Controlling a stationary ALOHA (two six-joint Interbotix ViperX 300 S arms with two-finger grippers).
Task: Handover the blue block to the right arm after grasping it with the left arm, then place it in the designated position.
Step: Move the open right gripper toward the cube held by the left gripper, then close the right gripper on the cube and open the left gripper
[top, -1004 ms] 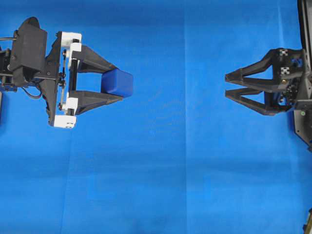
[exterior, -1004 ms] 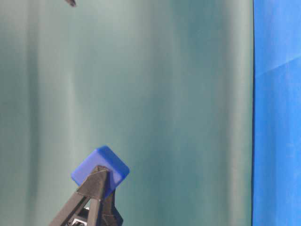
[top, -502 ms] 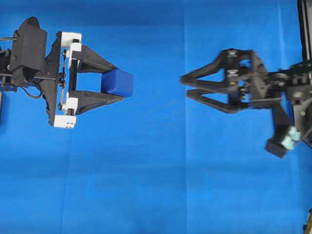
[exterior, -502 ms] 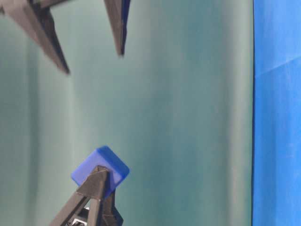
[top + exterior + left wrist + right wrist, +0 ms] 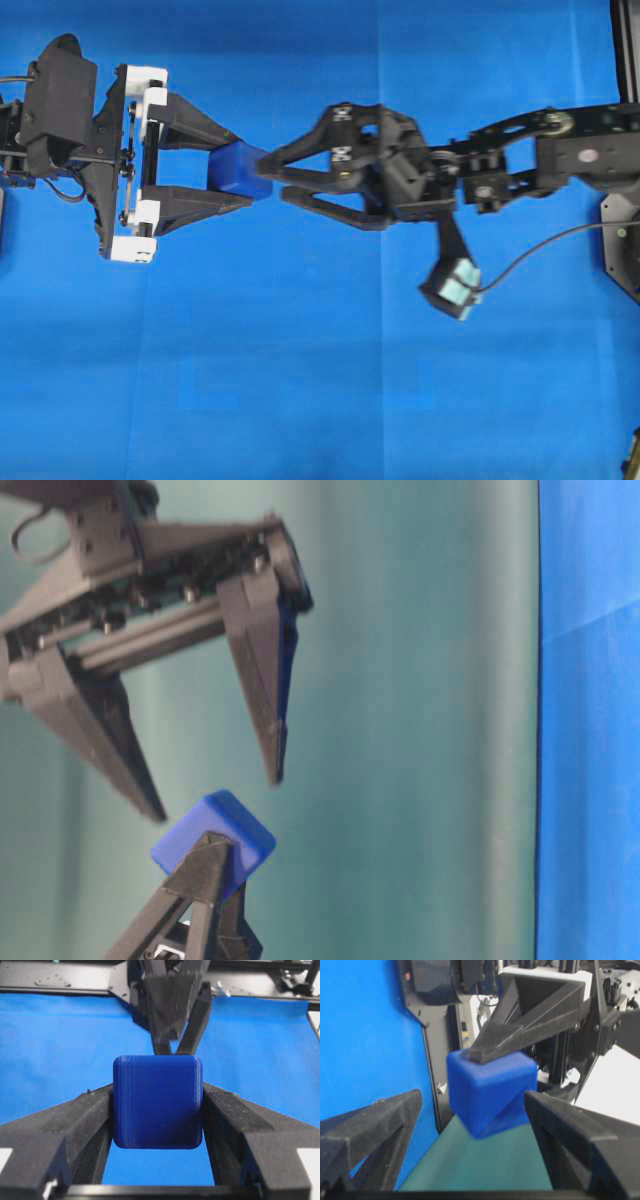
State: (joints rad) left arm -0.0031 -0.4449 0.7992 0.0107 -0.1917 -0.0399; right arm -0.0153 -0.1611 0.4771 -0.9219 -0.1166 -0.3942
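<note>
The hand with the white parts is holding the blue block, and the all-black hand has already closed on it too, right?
Not quite. The hand with the white parts does hold the blue block, but the all-black hand is wide open, not closed on it. The table-level view shows its two fingers spread apart, their tips just short of the block with a gap between.

The block (image 5: 238, 170) is dark blue, a shade deeper than the bright blue cloth (image 5: 300, 380) that covers the table. The left gripper (image 5: 240, 172) has black fingers and white plastic brackets (image 5: 140, 165) behind them. The right gripper (image 5: 268, 175) is black all over, with small black-and-white square tags (image 5: 342, 133) on its body. A pale teal box (image 5: 455, 288) hangs under the right arm. In the table-level view the backdrop (image 5: 400, 680) is dull green-teal.
</note>
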